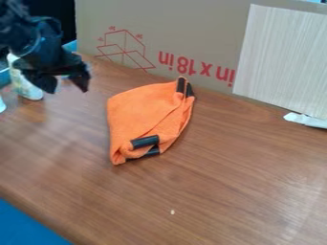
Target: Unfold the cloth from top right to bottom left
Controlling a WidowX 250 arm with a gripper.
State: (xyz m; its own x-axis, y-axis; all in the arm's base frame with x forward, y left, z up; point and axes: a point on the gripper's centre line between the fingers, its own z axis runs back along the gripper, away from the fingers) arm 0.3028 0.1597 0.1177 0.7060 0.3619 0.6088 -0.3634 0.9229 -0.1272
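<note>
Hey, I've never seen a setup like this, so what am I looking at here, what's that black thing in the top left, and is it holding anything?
This is one picture, from a fixed camera looking down at a slant on a brown wood-grain table. The black thing is a robot arm. At its end is the gripper, a sort of mechanical hand; its jaws are open with nothing between them.

On the table lies an orange cloth, partly folded over itself, with black strips near its top right and bottom. The job is to unfold it. Behind stand a cardboard sheet with red printing and a pale panel.
</note>
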